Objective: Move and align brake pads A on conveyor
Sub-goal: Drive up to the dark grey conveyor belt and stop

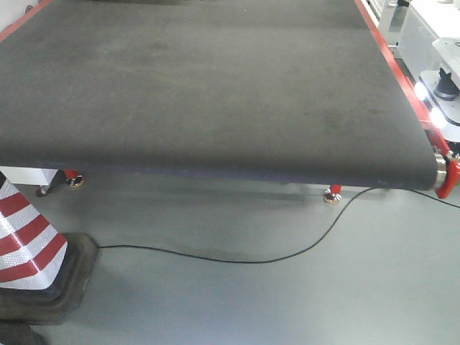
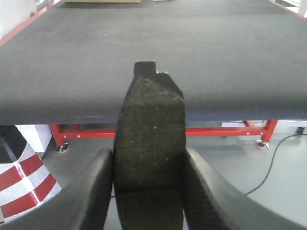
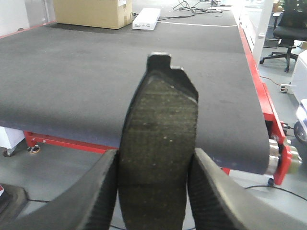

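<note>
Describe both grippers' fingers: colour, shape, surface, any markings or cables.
Left gripper and right gripper look alike: each has two matte black fingers, broad and curved, tapering to rounded tips, with a fine dimpled grip texture. No markings or cables show. The arms themselves are out of view.

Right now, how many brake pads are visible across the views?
2. One brake pad is clamped in the left hand, a second brake pad in the right hand. None lies on the visible conveyor; others may be out of frame.
</note>
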{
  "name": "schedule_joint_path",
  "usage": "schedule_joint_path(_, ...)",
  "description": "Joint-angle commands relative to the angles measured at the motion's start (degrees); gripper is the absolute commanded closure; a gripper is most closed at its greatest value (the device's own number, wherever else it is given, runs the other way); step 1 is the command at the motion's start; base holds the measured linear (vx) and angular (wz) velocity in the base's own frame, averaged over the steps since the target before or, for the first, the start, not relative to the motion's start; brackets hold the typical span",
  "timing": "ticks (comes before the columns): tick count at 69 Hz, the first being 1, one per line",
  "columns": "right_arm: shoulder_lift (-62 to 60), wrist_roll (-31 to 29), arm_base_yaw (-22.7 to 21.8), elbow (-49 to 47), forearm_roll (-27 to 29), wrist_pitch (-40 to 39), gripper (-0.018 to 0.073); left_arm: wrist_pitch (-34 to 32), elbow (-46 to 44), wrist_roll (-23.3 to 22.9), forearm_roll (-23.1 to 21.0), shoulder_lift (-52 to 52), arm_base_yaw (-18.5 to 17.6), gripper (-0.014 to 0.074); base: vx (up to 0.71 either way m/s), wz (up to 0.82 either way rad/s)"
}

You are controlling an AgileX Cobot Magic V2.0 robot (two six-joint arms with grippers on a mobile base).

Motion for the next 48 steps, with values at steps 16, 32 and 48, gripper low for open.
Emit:
schedule_joint_path(16, 0.4, -0.6, -0.2, -1.9, -0.2, -5.7, 0.0561, -5.6, -1.7, -0.1, -0.6, 0.6, -0.1, 0.0602, 0.24, 0.13)
schedule_joint_path(32, 0.4, -0.6, -0.2, -1.9, -0.2, -5.7, 0.0561, -5.6, -1.7, -0.1, -0.6, 0.6, -0.1, 0.0602, 0.36, 0.19)
schedule_joint_path(48, 0.4, -0.6, -0.2, -1.9, -0.2, -5.7, 0.0561, -5.6, -1.7, -0.1, -0.6, 0.6, -0.1, 0.0602, 0.39, -0.02)
